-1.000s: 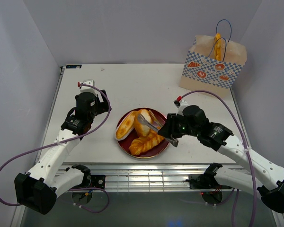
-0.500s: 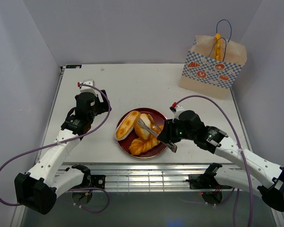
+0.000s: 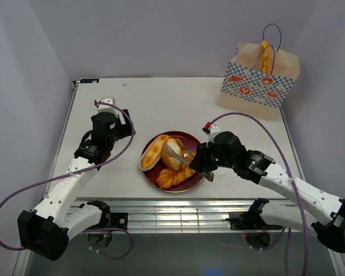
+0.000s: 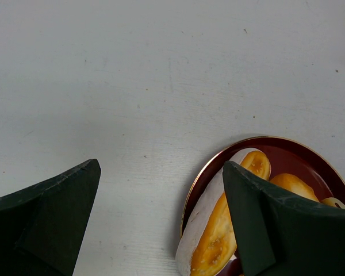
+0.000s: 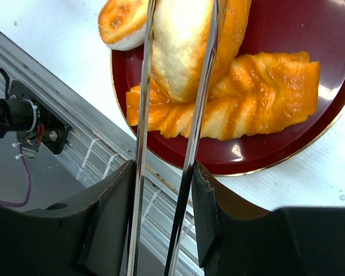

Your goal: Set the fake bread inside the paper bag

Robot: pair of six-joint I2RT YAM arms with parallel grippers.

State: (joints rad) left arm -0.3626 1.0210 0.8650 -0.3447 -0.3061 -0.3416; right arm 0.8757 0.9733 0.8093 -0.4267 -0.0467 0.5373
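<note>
The fake bread lies on a dark red plate (image 3: 191,138): an oval roll (image 3: 152,152) at the left, a middle roll (image 3: 176,148) and a braided loaf (image 3: 173,177) at the front. My right gripper (image 3: 206,168) is shut on metal tongs (image 3: 173,154). In the right wrist view the tongs (image 5: 142,86) have their two arms either side of the middle roll (image 5: 181,52), above the braided loaf (image 5: 247,100). The paper bag (image 3: 257,83) stands at the far right with an orange piece (image 3: 264,53) sticking out. My left gripper (image 4: 161,218) is open and empty left of the plate.
The plate sits near the table's front edge, with the metal rail (image 5: 75,149) just beyond it. The left wrist view shows the oval roll (image 4: 215,238) on the plate's rim (image 4: 290,150). White walls enclose the table on three sides.
My right arm has moved down a little, and the tongs are still over the middle roll. The left arm has not moved.
</note>
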